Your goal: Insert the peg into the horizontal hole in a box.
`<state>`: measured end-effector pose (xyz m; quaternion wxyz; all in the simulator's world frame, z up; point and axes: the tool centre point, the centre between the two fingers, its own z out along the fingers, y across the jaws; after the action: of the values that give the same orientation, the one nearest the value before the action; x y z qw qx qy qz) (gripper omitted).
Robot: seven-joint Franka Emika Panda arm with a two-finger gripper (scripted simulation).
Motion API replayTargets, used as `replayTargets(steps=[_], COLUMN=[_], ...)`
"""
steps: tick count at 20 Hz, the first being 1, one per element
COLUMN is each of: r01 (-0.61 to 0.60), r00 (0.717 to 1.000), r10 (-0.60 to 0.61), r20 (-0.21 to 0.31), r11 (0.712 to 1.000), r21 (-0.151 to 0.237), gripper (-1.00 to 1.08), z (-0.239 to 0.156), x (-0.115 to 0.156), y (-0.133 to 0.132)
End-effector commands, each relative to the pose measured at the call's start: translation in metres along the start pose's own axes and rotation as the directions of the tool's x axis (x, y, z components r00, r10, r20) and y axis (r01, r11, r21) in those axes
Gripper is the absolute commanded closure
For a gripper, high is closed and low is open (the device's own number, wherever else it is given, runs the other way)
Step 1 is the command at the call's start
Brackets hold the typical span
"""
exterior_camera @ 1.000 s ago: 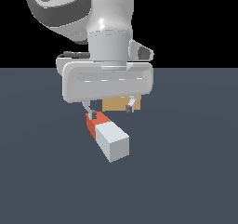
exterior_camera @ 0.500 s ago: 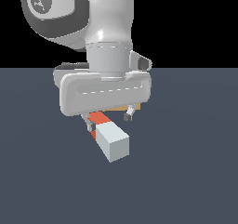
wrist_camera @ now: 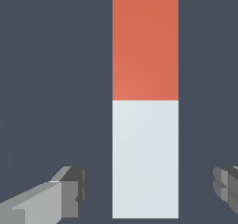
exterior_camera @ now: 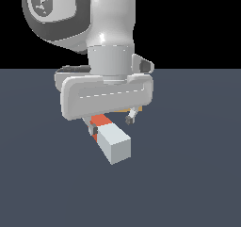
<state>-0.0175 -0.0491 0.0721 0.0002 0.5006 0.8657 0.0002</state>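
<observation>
I am hovering my gripper [wrist_camera: 148, 190], fingers spread wide, astride the peg's [wrist_camera: 145, 102] grey half, touching nothing.

The peg [wrist_camera: 145, 102] lies on the dark worktop [wrist_camera: 56, 79], its orange-red half meeting its pale grey-white half midway. The pincer [wrist_camera: 148, 190] stands spread wide, one finger [wrist_camera: 69, 193] each side of the pale half, touching neither.

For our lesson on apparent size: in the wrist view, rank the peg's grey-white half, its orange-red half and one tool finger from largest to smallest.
1. Grey-white half and orange-red half: alike, though the orange-red half is cut off by the frame.
2. Tool finger, smallest, also cut off.
</observation>
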Motion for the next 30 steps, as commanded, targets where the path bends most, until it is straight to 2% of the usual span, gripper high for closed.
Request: replayTargets(steps=[1,9,14,15,30], r01=[0.000,0.000,0.000,0.000,-0.012], r00=[1.000,1.000,1.000,1.000,1.000], r10=[0.000,0.000,0.000,0.000,0.012], r20=[-0.001,-0.001,-0.001,-0.001,-0.001], r11=[1.000,1.000,1.000,1.000,1.000], r21=[0.001,0.001,0.001,0.001,0.000], gripper=[-0.92,-0.92,-0.92,1.08,1.08], z=[0.006,0.041,0.048,0.048,0.045], x=[0.000,0.001,0.000,0.000,0.004], y=[0.000,-0.001,0.000,0.000,0.002])
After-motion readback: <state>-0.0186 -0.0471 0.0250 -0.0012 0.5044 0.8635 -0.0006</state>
